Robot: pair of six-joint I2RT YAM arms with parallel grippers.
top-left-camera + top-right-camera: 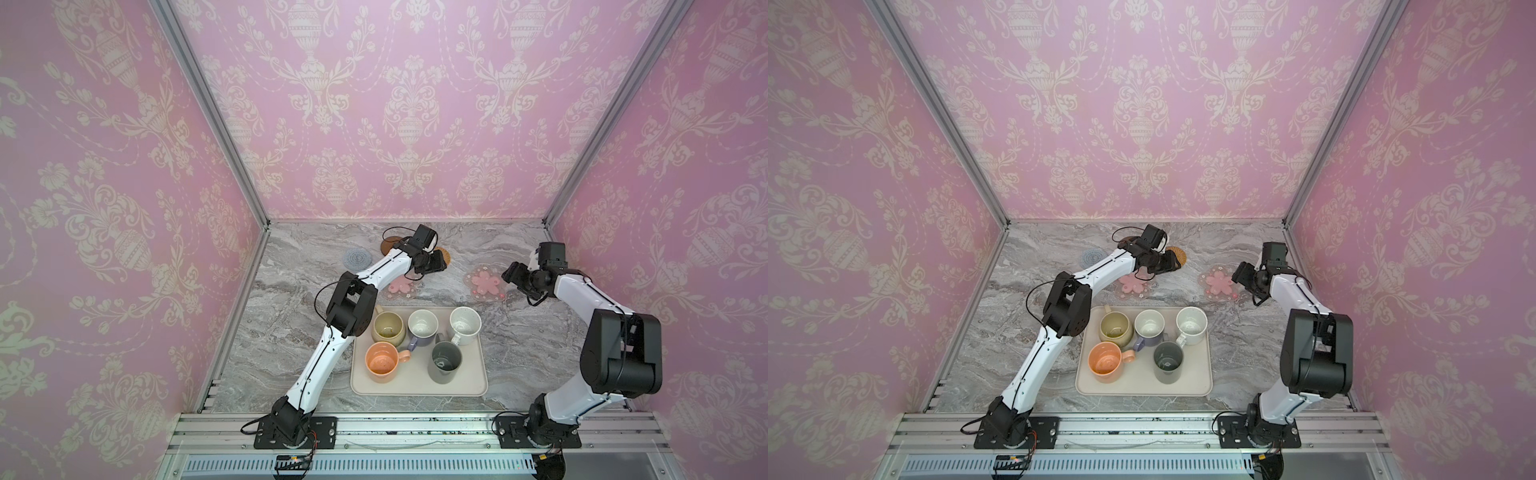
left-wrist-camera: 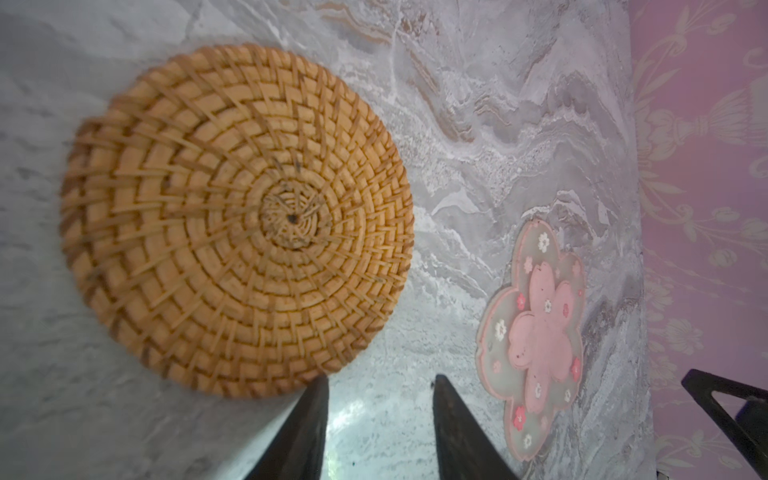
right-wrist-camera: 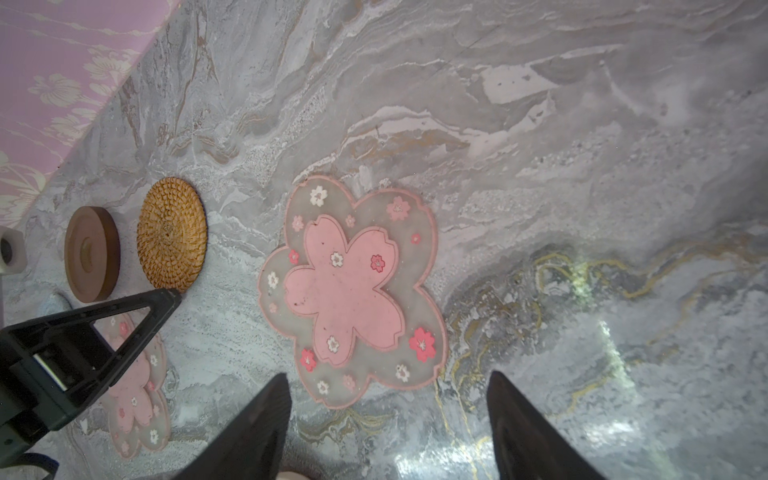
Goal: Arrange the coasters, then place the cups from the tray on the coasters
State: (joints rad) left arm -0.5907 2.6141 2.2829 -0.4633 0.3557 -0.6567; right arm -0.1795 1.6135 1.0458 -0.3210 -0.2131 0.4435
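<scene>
Five cups (image 1: 380,361) stand on the tray (image 1: 415,386) at the table's (image 1: 291,291) near edge, likely waiting until the coasters are arranged. Beyond, the right claw (image 3: 388,376) is open and empty beside a flower coaster (image 3: 353,291), its twin (image 1: 401,286) partly hidden under the left arm. Farther back, the left claw (image 2: 380,382), jaws parted and empty, hovers just beside the rattan coaster (image 2: 237,220), with the brown disc (image 3: 91,253) and the blue-grey mat (image 1: 356,257) to its left

Grey marble tabletop (image 1: 528,353), pink damask walls (image 1: 415,104)
</scene>
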